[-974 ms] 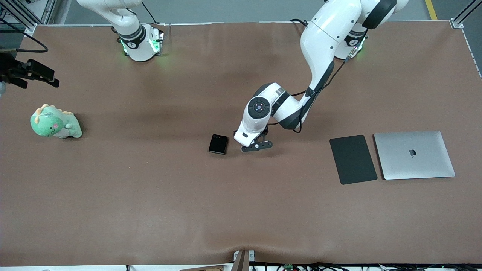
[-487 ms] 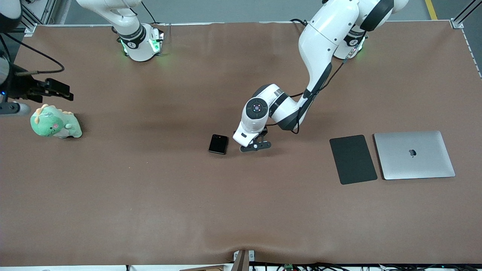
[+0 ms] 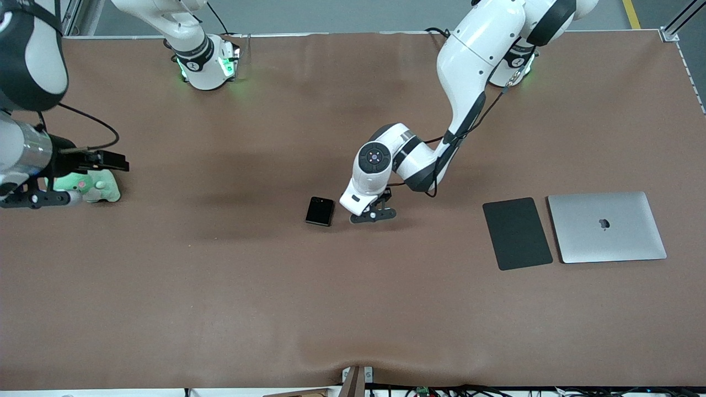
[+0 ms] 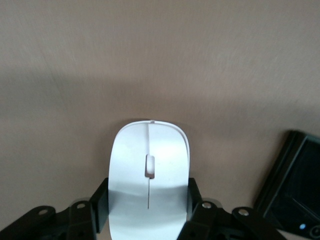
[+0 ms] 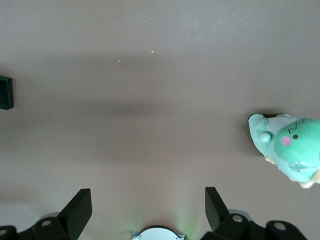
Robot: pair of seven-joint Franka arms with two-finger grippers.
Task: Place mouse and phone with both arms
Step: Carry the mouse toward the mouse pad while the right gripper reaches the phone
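Observation:
My left gripper [image 3: 373,214] is shut on the white mouse [image 4: 149,170], its black fingers [image 4: 100,200] pressed against both sides. It is low over the middle of the table. In the front view the wrist hides the mouse. The black phone [image 3: 320,211] lies flat on the table just beside the left gripper, toward the right arm's end; it also shows in the left wrist view [image 4: 295,190] and the right wrist view [image 5: 6,92]. My right gripper [image 3: 34,199] is open and empty [image 5: 148,202], over the table's edge at the right arm's end, beside the plush toy.
A green plush dinosaur [image 3: 99,188] sits at the right arm's end, partly covered by the right wrist; it also shows in the right wrist view [image 5: 290,147]. A matte dark-grey pad [image 3: 517,233] and a closed silver laptop [image 3: 606,226] lie side by side at the left arm's end.
The right arm has swung in over the table's edge, down toward the plush dinosaur. The left gripper has closed on the mouse.

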